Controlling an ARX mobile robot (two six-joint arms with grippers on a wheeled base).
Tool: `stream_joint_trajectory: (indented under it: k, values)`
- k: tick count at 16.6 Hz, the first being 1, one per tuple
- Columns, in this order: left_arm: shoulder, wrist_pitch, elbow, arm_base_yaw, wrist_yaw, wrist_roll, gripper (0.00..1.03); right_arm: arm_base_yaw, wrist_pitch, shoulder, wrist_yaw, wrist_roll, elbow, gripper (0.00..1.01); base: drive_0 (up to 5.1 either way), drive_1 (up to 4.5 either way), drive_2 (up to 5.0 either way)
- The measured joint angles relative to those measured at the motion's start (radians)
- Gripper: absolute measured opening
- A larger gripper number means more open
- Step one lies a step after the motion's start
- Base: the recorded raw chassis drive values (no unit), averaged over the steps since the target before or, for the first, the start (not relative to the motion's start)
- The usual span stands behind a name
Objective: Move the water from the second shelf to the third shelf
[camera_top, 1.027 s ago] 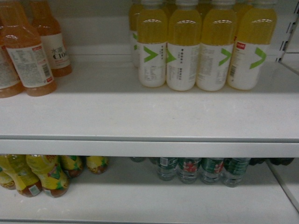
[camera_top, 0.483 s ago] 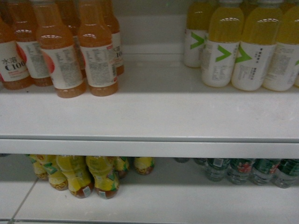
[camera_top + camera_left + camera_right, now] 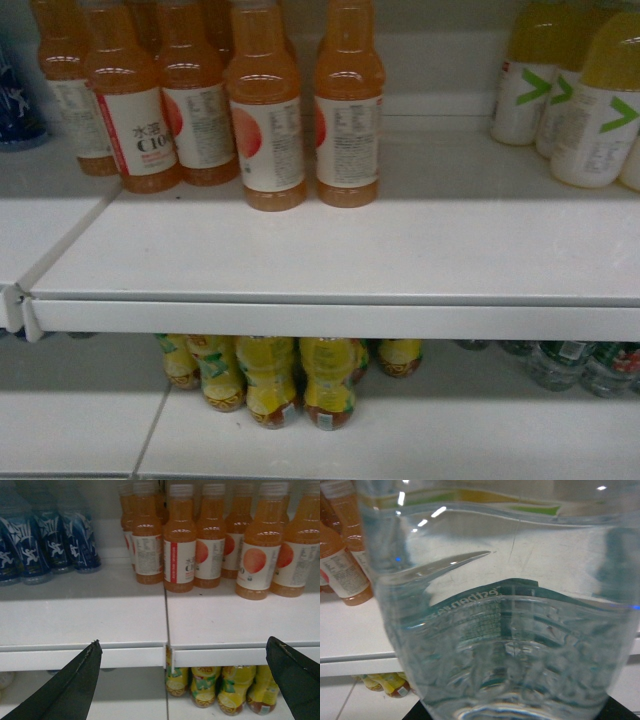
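Note:
A clear ribbed water bottle (image 3: 505, 630) with a green label edge fills the right wrist view. My right gripper (image 3: 517, 713) is shut on it; only black finger parts show at the bottom corners. More green-labelled water bottles (image 3: 575, 362) stand on the lower shelf at the far right of the head view. My left gripper (image 3: 182, 641) is open and empty, its dark fingers (image 3: 75, 687) spread in front of the shelf edge (image 3: 125, 655). Neither gripper shows in the head view.
Orange drink bottles (image 3: 265, 120) stand on the upper shelf (image 3: 330, 250), with yellow-and-white bottles (image 3: 600, 110) at the right and a blue bottle (image 3: 15, 100) at the left. Yellow tea bottles (image 3: 270, 385) stand below. A seam (image 3: 25, 300) joins two shelf boards.
The head view has swung left along the shelves. The orange bottles moved to the middle; the yellow-and-white bottles and the water bottles slid to the right edge.

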Motion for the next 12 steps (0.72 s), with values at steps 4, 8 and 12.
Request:
stream_joint_trajectory:
  k: [4,8,12]
  values:
    - [0.000,0.003,0.000,0.000,0.000,0.000,0.98,0.000,0.000,0.000,0.002,0.000,0.000,0.40,-5.1,2.38,2.4]
    - [0.000,0.002,0.000,0.000,0.000,0.000,0.98,0.000,-0.001,0.000,0.001,0.000,0.000,0.40,-5.1,2.40,2.4]
    - [0.000,0.000,0.000,0.000,0.000,0.000,0.98,0.000,-0.001,-0.001,0.003,0.000,0.000,0.40,-4.9,2.51,2.5]
